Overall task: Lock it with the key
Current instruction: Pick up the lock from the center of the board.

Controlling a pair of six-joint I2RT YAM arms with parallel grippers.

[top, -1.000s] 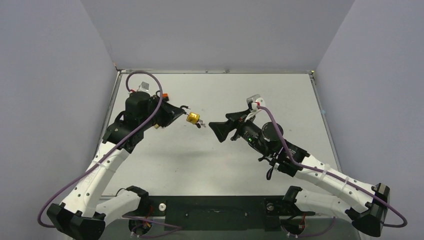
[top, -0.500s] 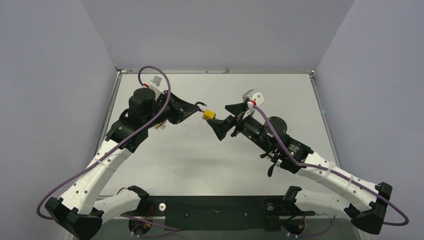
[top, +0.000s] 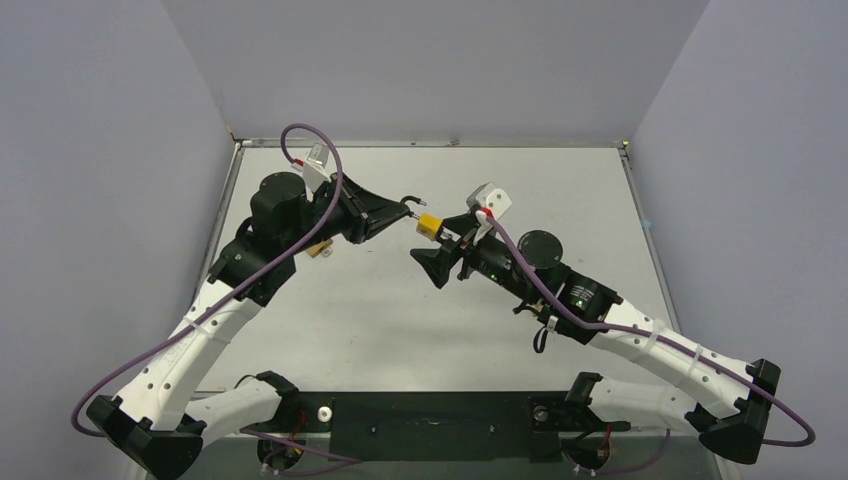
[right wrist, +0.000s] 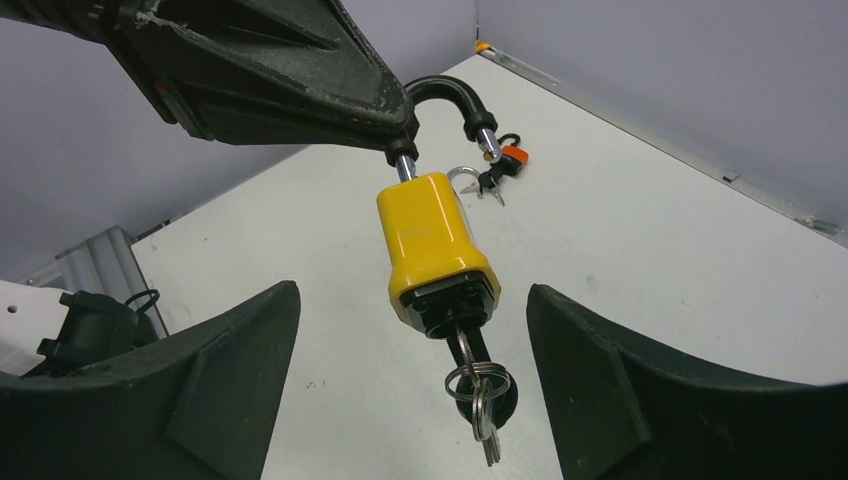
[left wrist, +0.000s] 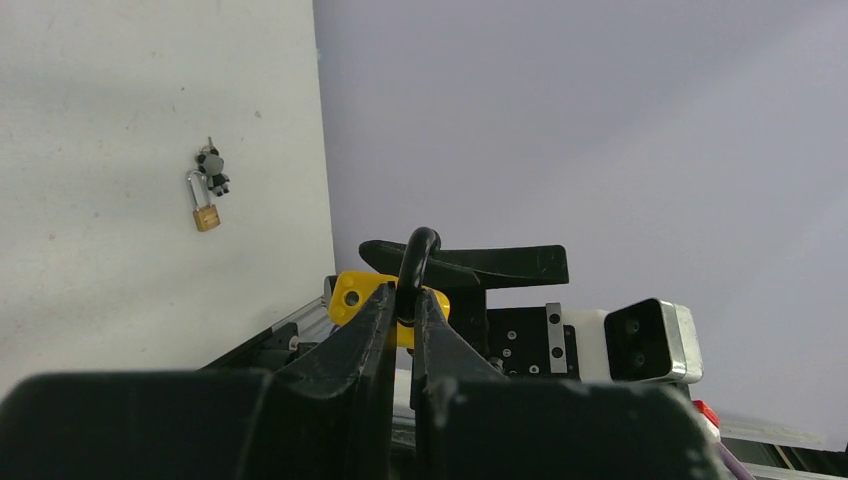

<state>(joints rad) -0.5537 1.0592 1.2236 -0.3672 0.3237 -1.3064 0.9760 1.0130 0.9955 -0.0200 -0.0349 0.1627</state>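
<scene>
One rigid yellow padlock [right wrist: 435, 245] was shackle-clamped by the left gripper [left wrist: 403, 300]; its small key [right wrist: 465, 345], at 6 o'clock, was judged best pinched by the wide right gripper [right wrist: 412, 300].

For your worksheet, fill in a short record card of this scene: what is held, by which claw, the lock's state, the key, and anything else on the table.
Held item: yellow padlock, hanging in the air by its shackle
Holder: left claw, shut on the shackle
Shackle state: open, free end out of the body
Key: key in the bottom keyhole, key ring dangling
Right claw: right claw open, one finger on each side of the padlock, not touching
Also present: small brass padlock lying on the table
</scene>
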